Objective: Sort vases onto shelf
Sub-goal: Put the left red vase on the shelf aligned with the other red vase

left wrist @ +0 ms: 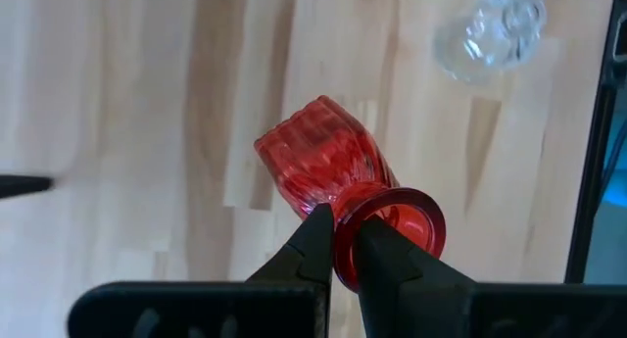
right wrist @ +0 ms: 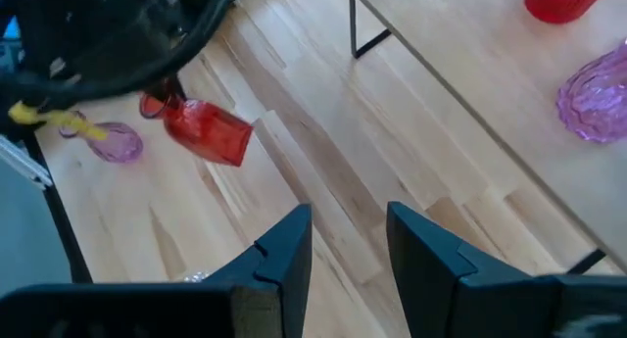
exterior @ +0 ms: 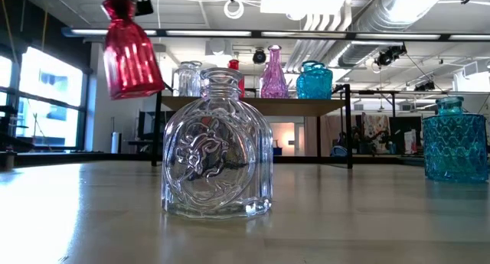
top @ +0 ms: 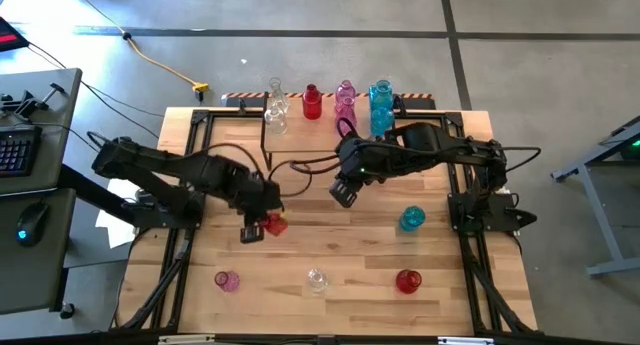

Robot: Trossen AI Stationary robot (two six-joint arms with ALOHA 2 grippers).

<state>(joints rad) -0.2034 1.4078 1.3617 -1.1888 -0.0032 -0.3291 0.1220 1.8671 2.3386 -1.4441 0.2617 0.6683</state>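
Observation:
My left gripper (top: 258, 226) is shut on a ribbed red vase (top: 276, 223), which hangs above the wooden tabletop left of centre; the low view shows the red vase (exterior: 130, 57) high up. My right gripper (top: 345, 191) hovers open over the table's middle, near the shelf (top: 300, 125), with nothing between its fingers (right wrist: 284, 245). On the shelf at the far edge stand clear (top: 275, 105), red (top: 312, 103), pink (top: 345, 100) and blue (top: 380, 100) vases. My left gripper pinches the red vase at its flared lip (left wrist: 345, 255), beside the narrow neck. One finger (left wrist: 387, 260) seems to reach into the mouth while the other (left wrist: 312, 248) lies outside. The fingers point steeply down. The vase hangs tilted below them, clear of the table.
Four loose vases stand on the tabletop: blue (top: 412, 218) on the right, then red (top: 407, 281), clear (top: 317, 279) and pink (top: 227, 280) along the near side. The shelf's black legs (right wrist: 367, 39) rise at the far side. A desk with a keyboard (top: 15, 150) stands left of the table.

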